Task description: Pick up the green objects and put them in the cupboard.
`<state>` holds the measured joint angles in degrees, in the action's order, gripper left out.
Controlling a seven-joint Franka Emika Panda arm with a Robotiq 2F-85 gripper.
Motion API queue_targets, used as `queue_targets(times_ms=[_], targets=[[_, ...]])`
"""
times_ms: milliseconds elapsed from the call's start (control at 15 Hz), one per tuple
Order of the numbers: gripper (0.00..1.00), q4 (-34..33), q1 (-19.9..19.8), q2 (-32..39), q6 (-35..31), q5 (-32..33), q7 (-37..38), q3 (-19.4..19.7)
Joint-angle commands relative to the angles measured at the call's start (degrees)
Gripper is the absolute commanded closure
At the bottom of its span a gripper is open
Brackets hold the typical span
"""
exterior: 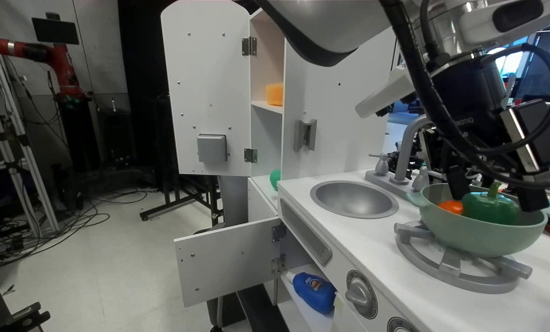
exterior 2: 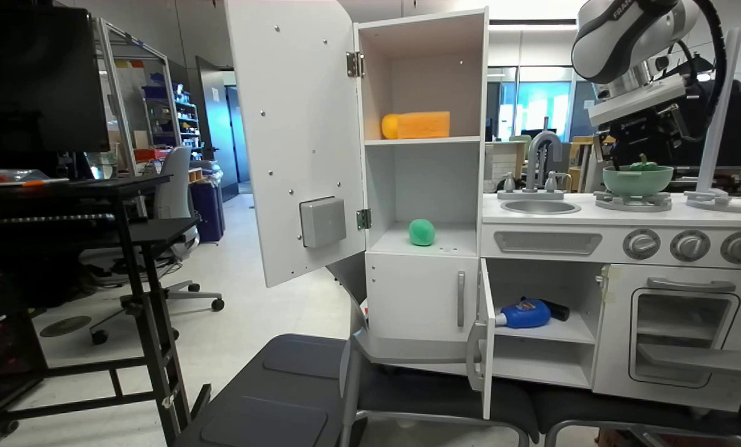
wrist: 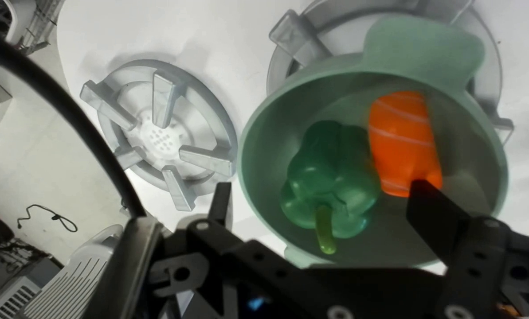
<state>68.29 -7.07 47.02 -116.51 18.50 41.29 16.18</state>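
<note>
A green toy pepper (wrist: 335, 173) with a stem lies in the pale green bowl (wrist: 264, 102); it also shows in both exterior views (exterior: 489, 210) (exterior 2: 644, 166). My gripper (wrist: 322, 195) is open above the bowl, its fingers apart on either side of the pepper. In an exterior view the gripper (exterior: 496, 191) reaches down at the bowl's rim. A round green piece (exterior 2: 422, 232) sits on the cupboard's bottom shelf, partly visible in an exterior view (exterior: 275, 179). The white cupboard (exterior 2: 435, 180) stands with its door (exterior 2: 320, 143) swung open.
An orange striped piece (wrist: 404, 141) lies beside the pepper, near the right finger. The bowl stands on a burner (exterior: 464, 272). An orange block (exterior 2: 424, 125) and a yellow ball (exterior 2: 389, 126) sit on the upper shelf. A sink (exterior: 354, 199) and faucet (exterior: 408, 143) stand between bowl and cupboard.
</note>
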Motion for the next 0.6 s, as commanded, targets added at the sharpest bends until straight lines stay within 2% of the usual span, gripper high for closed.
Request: queue_targets(times_ms=[0,533], targets=[[0.0,-2.8,-0.1,1.7,1.3,-1.7,-0.7,0.4],[0.0,-2.6,-0.1,1.9,0.9,-1.8,-0.6,0.3]])
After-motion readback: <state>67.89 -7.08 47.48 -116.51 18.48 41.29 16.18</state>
